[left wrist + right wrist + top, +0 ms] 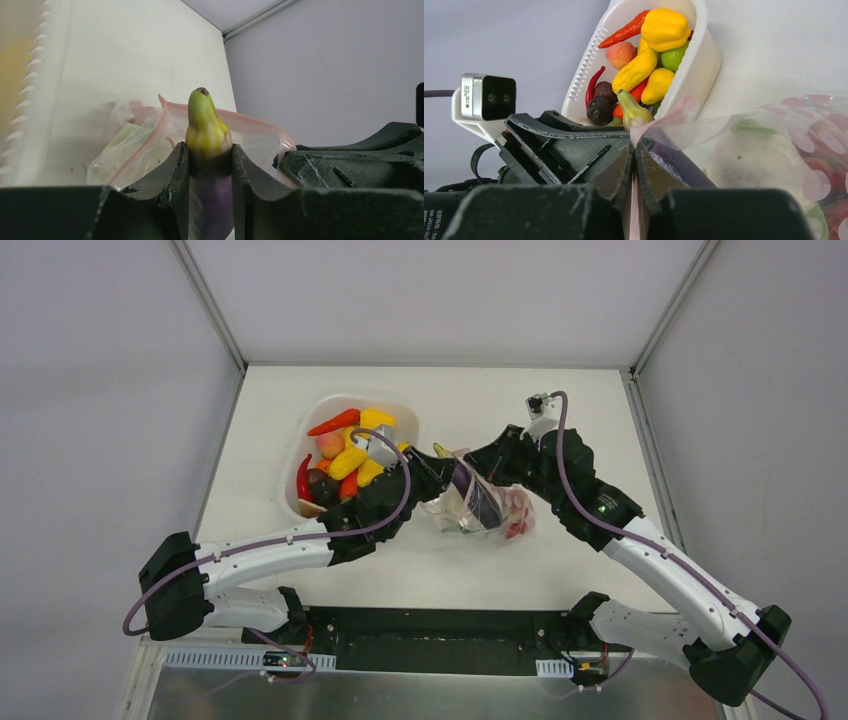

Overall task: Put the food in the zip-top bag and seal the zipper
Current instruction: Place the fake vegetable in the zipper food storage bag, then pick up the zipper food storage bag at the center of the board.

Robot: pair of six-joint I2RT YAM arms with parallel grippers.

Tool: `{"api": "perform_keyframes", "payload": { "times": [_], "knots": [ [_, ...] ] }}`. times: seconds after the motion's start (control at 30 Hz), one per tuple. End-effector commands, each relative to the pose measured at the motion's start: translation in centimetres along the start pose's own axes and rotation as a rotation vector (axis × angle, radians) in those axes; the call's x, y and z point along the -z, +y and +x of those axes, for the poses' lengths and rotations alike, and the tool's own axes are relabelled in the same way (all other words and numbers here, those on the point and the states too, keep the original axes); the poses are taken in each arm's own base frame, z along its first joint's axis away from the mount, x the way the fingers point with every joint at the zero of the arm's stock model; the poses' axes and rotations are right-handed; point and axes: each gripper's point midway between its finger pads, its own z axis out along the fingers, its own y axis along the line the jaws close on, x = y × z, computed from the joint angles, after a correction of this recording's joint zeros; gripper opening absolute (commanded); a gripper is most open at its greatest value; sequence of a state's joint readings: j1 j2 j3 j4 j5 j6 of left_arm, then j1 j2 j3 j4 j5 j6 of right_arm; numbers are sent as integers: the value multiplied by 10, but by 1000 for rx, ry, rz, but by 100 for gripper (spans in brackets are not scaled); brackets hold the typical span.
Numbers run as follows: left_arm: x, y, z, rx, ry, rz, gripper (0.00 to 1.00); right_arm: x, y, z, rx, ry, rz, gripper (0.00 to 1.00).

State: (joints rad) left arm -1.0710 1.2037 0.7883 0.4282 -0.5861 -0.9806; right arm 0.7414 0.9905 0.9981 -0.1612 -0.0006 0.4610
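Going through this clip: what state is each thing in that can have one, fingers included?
bag: mouth open, some food inside.
zipper: unsealed.
eggplant: gripped at the bag mouth, green tip poking out.
left fingers: shut on the eggplant.
right fingers: shut on the bag edge, holding it up.
tub: holds many more pieces.
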Motion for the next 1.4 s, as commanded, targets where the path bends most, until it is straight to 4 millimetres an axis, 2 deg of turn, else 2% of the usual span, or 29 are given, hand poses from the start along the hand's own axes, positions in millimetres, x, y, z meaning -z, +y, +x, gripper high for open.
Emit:
{"api": "perform_keyframes", "payload": {
  "times": [0.0,0.07,0.1,0.17,0.23,0.33,0.4,0.53,0.6,0.73,0.8,0.87,0.97,1.0,1.03,1.13,1.27,1.37],
  "knots": [
    [3,-38,-2,7,27,110,30,5,13,-29,-4,-105,-28,8],
    [8,-38,4,-43,66,133,54,6,11,-30,-5,-113,-21,9],
    [10,-35,4,-67,72,131,61,6,10,-30,-5,-114,-19,9],
    [16,-27,-3,-117,53,115,74,7,10,-30,-6,-114,-18,9],
    [23,-16,-18,-176,21,77,78,7,9,-29,-10,-116,-17,9],
    [33,-2,-41,-279,-10,17,81,9,9,-30,-12,-122,-17,9],
    [35,3,-51,-327,0,3,78,10,9,-32,-13,-126,-17,10],
    [33,6,-43,-496,183,30,72,11,11,-32,-15,-122,-25,10],
    [37,21,-39,-569,280,-40,66,11,11,-32,-13,-121,-28,10],
    [52,42,-40,-608,306,-71,68,9,11,-25,2,-84,-33,10],
    [61,49,-46,-593,284,-66,70,8,17,-11,17,-8,-76,12],
    [73,58,-57,-586,251,-93,72,9,25,8,33,94,-134,19],
    [92,72,-83,-599,179,-159,77,13,34,43,42,275,-193,49],
    [99,78,-91,-606,160,-189,78,13,34,54,60,321,-183,54],
    [105,84,-102,-614,125,-226,80,12,38,71,89,374,-171,56],
    [121,99,-128,-623,48,-318,83,8,42,96,203,393,-108,57],
    [135,111,-147,-619,-19,-388,86,-2,52,144,384,439,-31,57],
    [142,115,-150,-609,-33,-402,87,-17,42,154,459,384,107,53]
  ]
}}
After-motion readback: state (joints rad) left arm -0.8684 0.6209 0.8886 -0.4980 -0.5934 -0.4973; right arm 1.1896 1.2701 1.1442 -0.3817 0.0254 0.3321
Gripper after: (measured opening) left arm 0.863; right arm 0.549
